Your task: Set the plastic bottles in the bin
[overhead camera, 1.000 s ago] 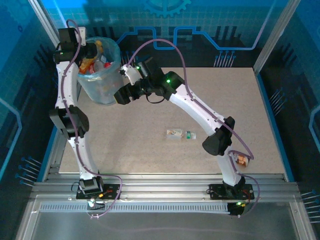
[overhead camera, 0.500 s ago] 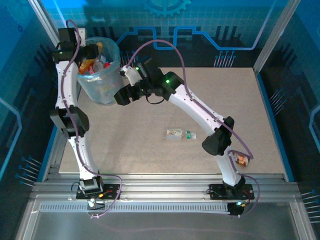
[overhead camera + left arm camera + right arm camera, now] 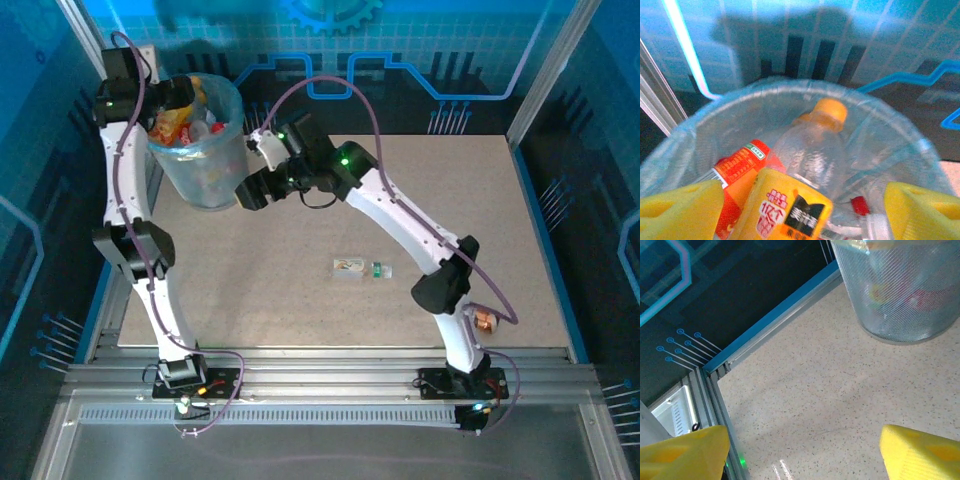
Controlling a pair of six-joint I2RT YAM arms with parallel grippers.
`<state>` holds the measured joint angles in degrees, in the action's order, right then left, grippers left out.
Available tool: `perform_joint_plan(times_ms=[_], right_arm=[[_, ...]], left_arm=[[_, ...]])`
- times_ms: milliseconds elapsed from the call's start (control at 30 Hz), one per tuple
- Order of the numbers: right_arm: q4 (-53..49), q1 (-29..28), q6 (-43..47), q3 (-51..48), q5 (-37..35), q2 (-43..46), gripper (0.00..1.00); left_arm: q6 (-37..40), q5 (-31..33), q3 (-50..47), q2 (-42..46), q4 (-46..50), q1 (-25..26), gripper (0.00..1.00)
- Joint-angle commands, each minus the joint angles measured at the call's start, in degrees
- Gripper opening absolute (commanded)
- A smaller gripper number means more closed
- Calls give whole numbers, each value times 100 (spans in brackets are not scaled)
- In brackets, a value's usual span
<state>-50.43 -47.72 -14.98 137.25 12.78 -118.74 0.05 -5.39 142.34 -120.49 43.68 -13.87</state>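
At 10 o'clock on the table (image 3: 300, 290), top view: bin (image 3: 205, 185) stands upright, loaded with bottles, red and orange labels showing through the bag.

Left gripper (image 3: 180, 95) hangs over the bin's 9 o'clock rim. Left wrist view: left gripper (image 3: 800, 210) has its jaws spread wide, yellow pads (image 3: 680, 207) at the two frame edges, nothing clamped. Below it, inside the bin (image 3: 790, 87):
- clear bottle with orange cap (image 3: 815, 150), cap pointing to 12 o'clock
- yellow-labelled bottle (image 3: 790, 210) lying across it at 6 o'clock, between the pads but touching neither
- red-labelled bottle (image 3: 740, 165) at 8 o'clock
- red cap (image 3: 858, 205) at 4 o'clock

Right gripper (image 3: 250, 190) hangs high just beside the bin's 4 o'clock side, outside it. Right wrist view: right gripper (image 3: 802, 452) has its jaws wide, bare tabletop (image 3: 815, 390) between the pads, empty. Bin wall (image 3: 900, 295) is at 1 o'clock in that frame.

Not yet binned: one clear bottle (image 3: 360, 268) with a green cap, lying flat near table centre, well apart from both grippers. Also a brown-labelled bottle (image 3: 485, 321) at 4 o'clock by the right arm's base, partly hidden by the arm.
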Motion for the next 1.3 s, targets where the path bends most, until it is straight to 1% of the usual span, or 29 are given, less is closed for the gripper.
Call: perform_joint_plan(times_ms=[0,100,200,333,467,533,600,667,767,833,900,1000,1167,1267], right_arm=[[-98,-27,82,-220,-264,633,81],[-138,64,72,-650,-532,1057,82],[-154,316,2,-1326,-875,1681,83],[-327,917,-395,-2485,-1136,2610,86],[-380,1742,-821,-4059,-1075,3807,90],[-376,2120,-952,-4887,-1101,4474,91],[-380,2448,-1052,-5654,-1197,5139,92],[-505,2786,-1095,-6298,-1284,5835,92],[-764,3105,-1050,-6904,-1290,6533,91],[-941,3201,-1025,-7129,-1252,6804,90],[-1062,3211,-1017,-7256,-1194,6935,90],[-1048,3222,-1035,-7409,-1058,7039,89],[-939,3223,-983,-7372,-981,6997,88],[-903,3225,-906,-7303,-961,6986,88]], left_arm=[[-32,95,-14,786,-130,27,85],[260,197,-299,1226,-135,301,84],[752,341,-914,1767,-199,900,84],[1444,361,-2314,2647,-646,1923,84],[2074,351,-3599,3290,-1056,3205,84],[2335,414,-4118,3440,-1085,3870,85],[2447,479,-4564,3458,-1029,4514,86],[2591,393,-4958,3308,-916,5145,87],[3011,293,-5273,2801,-570,5888,91],[3280,228,-5175,2332,-73,6224,92],[3412,117,-5002,1823,294,6369,93],[3458,50,-4787,1267,456,6341,94],[3536,-367,-4479,528,527,6008,94],[3615,-413,-4483,275,414,5864,93]])
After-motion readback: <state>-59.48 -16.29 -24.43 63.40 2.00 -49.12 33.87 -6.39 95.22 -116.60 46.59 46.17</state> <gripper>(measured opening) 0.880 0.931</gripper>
